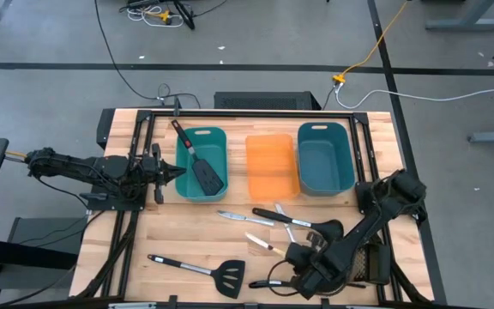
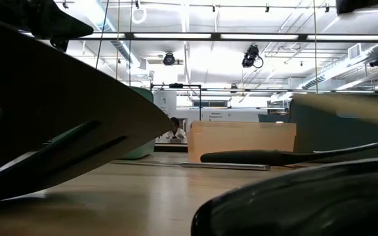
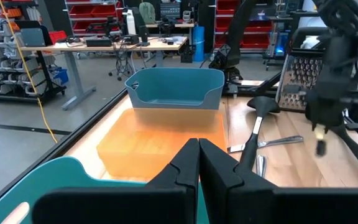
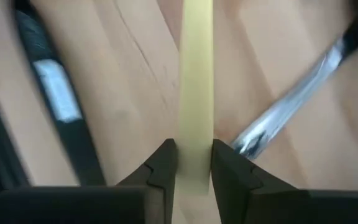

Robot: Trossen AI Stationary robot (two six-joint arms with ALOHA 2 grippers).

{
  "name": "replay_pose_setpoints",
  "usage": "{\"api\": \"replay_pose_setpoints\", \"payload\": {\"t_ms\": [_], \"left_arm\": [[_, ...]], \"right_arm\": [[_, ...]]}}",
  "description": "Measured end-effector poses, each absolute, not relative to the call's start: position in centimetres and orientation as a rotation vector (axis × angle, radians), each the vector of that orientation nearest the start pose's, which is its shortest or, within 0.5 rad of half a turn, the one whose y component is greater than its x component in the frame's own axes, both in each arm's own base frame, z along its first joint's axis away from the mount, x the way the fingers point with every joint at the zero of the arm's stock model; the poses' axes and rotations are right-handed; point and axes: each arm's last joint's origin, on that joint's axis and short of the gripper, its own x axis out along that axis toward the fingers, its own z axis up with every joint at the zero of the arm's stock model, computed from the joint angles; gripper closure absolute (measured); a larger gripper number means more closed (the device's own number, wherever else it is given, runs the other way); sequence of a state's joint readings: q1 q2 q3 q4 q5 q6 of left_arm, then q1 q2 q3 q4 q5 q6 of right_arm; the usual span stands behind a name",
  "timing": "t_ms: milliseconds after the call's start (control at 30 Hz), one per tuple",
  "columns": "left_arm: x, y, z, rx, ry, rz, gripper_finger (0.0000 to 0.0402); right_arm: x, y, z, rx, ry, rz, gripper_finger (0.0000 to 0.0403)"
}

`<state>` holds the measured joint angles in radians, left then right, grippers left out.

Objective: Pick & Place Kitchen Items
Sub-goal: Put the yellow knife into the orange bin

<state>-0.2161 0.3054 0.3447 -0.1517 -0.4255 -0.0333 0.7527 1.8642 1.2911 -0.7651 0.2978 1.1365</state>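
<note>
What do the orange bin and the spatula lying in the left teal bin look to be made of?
Orange bin: likely translucent plastic; wood tone shows through its floor. Spatula: matte black head, probably nylon or plastic, no glint; handle material unclear.

My two arms are showing up dark and jointed, black all over, and each gripper [image 4: 194, 165] is ending in two flat, tapered black fingers [image 3: 185, 165].
</note>
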Motion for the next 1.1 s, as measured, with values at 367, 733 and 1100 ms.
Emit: {"api": "replay_pose_setpoints", "payload": {"t_ms": [367, 733, 1100], "left_arm": [[10.4, -1.1, 24.2, -0.012, 0.102, 0.212, 0.0387], [10.4, -1.0, 24.3, 0.022, 0.099, 0.218, 0.0387], [10.4, -1.0, 24.3, 0.030, 0.100, 0.217, 0.0387]], "right_arm": [[25.1, 20.9, 28.9, 0.029, 0.703, -0.088, 0.0322], [18.2, 12.1, 30.4, 0.082, 0.314, -0.024, 0.0322], [13.0, 7.3, 25.4, 0.120, 0.058, -0.046, 0.0322]]}}
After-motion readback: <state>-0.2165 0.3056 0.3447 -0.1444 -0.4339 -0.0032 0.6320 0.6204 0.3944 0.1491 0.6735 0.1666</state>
